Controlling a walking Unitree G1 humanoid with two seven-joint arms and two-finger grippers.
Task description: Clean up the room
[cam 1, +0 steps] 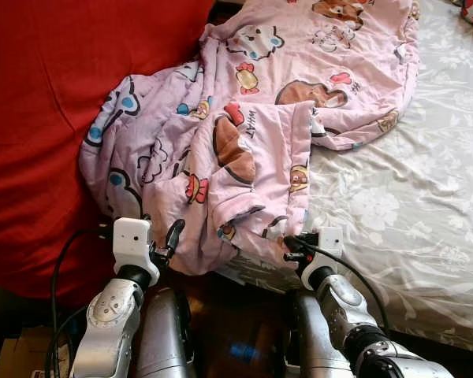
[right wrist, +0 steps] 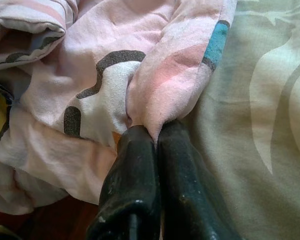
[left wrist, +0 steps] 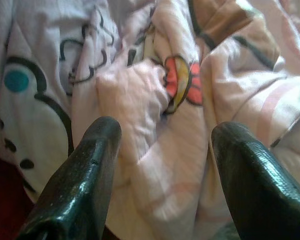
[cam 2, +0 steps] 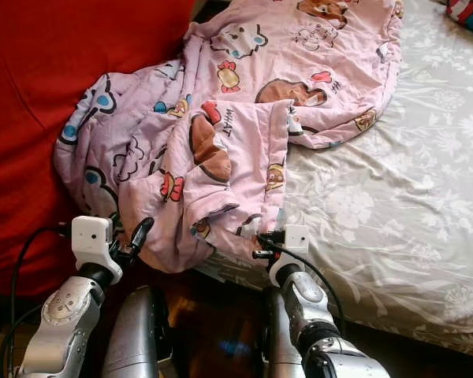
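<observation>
A pink cartoon-print blanket [cam 1: 252, 118] lies crumpled across the near corner of the bed, its lower folds hanging over the edge. My right gripper [right wrist: 154, 134] is shut on a fold of the blanket's edge [right wrist: 170, 80] at the bed's rim, and it also shows in the head view [cam 1: 293, 242]. My left gripper [left wrist: 162, 135] is open, its two black fingers [left wrist: 90, 165] spread on either side of a bunched fold of blanket just ahead. It sits at the hanging lower-left part of the blanket [cam 1: 172, 235].
The bed carries a pale grey floral sheet [cam 1: 410, 197]. A red cover [cam 1: 39, 102] fills the left side. Dark wooden floor [cam 1: 236, 331] lies between my arms below the bed edge. A cardboard box [cam 1: 20, 354] sits at the lower left.
</observation>
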